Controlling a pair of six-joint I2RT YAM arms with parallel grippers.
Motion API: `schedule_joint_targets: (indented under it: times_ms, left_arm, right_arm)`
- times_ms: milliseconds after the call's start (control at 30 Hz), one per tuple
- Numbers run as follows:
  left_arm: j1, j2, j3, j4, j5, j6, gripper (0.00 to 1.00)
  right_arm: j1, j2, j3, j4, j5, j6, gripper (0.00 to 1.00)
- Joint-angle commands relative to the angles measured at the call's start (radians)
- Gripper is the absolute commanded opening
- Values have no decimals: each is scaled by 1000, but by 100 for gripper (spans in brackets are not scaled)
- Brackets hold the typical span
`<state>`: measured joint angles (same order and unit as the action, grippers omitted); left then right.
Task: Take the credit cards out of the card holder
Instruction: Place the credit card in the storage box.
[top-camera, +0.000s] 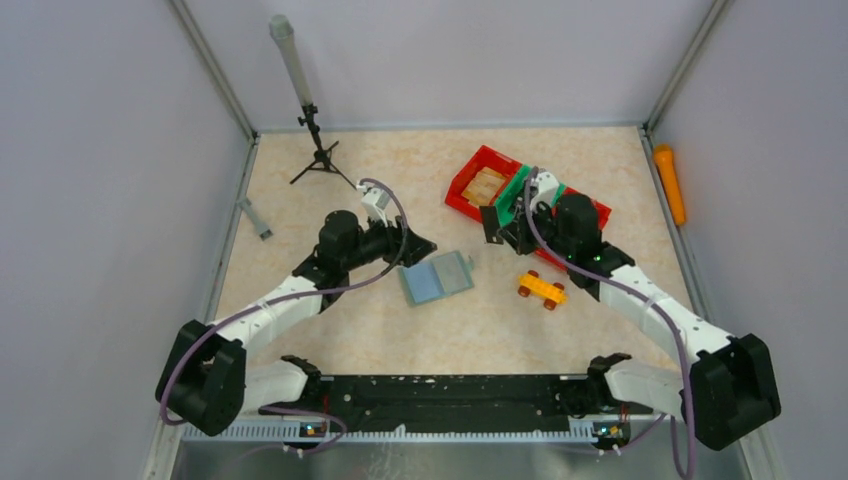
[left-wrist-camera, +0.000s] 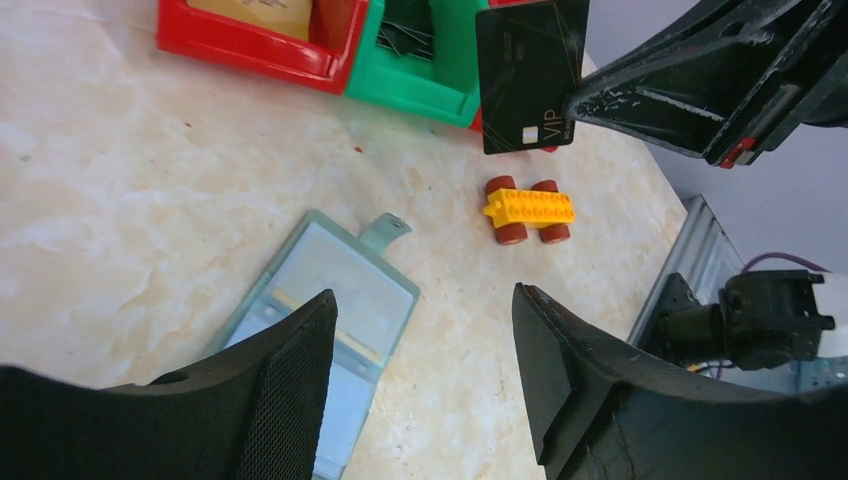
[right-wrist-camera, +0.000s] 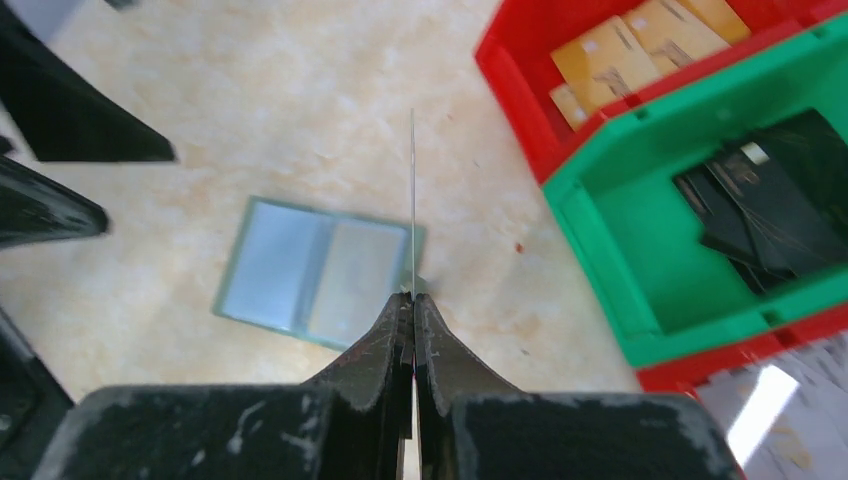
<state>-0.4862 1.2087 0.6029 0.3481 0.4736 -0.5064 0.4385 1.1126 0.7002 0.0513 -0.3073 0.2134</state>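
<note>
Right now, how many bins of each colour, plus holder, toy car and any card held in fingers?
Red bins: 2
Green bin: 1
Holder: 1
Toy car: 1
Card in right fingers: 1
Total: 6

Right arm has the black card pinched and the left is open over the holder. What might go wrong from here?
1. The right fingers grip the black card only at one edge, so it may pivot or slip before it is over the green bin, where other black cards lie.
2. The card holder lies open and unheld under the open left fingers; the next pull may drag it toward the yellow toy car.
</note>
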Motion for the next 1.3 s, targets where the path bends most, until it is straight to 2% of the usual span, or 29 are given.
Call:
schedule_joint_targets:
  times_ms: [0, 133, 300, 600, 867, 1267]
  left_arm:
    - [-3, -28, -10, -7, -77, 25, 68]
    - [-2, -26, -10, -4, -69, 21, 68]
    - [-2, -24, -18, 7, -77, 20, 67]
    - [-1, -26, -31, 19, -111, 28, 67]
    - [-1, -9, -2, -48, -171, 32, 67]
    - [-2, -3, 4, -47, -157, 16, 67]
  right_arm:
    - [6, 16, 122, -229, 171, -195, 0]
    - [7, 77, 270, -383, 226, -362, 0]
    - [7, 251, 497, -579, 226, -563, 0]
    - [2, 479, 771, -802, 378, -770, 0]
    - [-12, 580, 809, -859, 468, -825, 0]
    - [-37, 690, 817, -805, 445, -848, 0]
